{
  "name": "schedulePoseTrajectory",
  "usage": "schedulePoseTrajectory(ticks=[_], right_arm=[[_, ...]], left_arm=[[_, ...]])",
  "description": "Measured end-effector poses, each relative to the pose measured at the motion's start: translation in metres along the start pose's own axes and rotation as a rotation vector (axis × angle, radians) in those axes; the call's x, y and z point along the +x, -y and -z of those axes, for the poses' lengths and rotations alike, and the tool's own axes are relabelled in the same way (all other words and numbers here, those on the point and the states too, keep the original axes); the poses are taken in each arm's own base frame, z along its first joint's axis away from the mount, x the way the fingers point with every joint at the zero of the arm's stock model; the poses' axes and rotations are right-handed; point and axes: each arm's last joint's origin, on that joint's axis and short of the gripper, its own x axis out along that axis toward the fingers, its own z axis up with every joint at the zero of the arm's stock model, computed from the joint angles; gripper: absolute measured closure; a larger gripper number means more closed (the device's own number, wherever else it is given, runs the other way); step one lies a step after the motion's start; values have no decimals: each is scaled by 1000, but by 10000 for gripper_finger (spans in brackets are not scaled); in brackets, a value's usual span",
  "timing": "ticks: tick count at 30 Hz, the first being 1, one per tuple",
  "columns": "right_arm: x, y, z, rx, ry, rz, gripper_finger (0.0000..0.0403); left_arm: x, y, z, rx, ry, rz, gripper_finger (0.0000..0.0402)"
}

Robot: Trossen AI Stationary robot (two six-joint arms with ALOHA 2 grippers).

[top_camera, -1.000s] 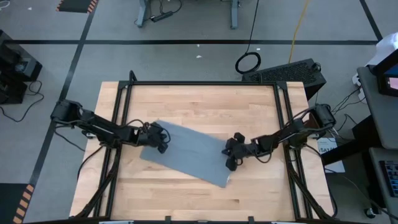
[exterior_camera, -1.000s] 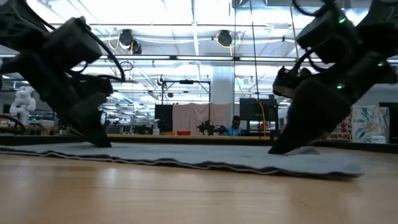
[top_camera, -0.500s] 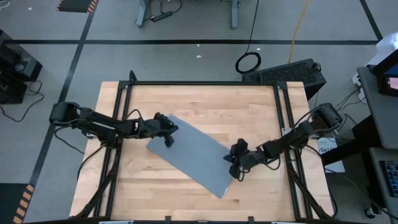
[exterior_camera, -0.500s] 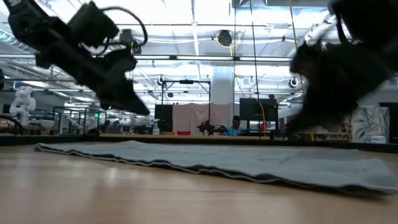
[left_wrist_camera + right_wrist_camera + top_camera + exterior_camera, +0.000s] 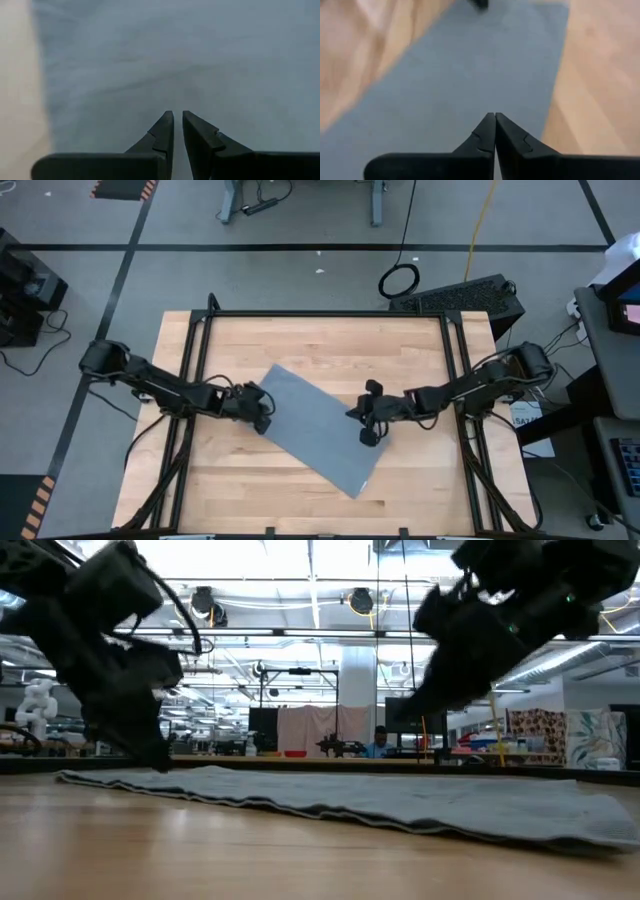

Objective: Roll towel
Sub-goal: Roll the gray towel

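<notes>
The towel (image 5: 318, 428) lies flat and unrolled, skewed across the middle of the wooden table (image 5: 320, 340), one corner near the front edge. We judge it light, soft and limp, so it should be pinched at a short edge and turned over itself. Our left gripper (image 5: 262, 420) sits low at the towel's left edge, fingers nearly together, holding nothing we can see. Our right gripper (image 5: 366, 432) hovers closed over its right side, empty. Behind the smooth table stretches a bright workshop.
</notes>
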Motion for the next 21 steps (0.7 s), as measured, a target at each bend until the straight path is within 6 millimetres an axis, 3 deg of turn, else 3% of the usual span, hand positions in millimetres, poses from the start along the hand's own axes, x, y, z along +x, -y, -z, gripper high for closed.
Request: schedulePoseTrajectory(ticks=[8, 15, 21], right_arm=[[9, -11, 29, -32, -185, -15, 401], [17, -30, 51, 146, -234, 18, 401], [12, -45, 57, 297, -148, 104, 401]], left_arm=[[29, -16, -10, 126, 90, -205, 357], [52, -25, -43, 176, 264, -173, 357], [62, -37, -76, 212, 316, -191, 357]])
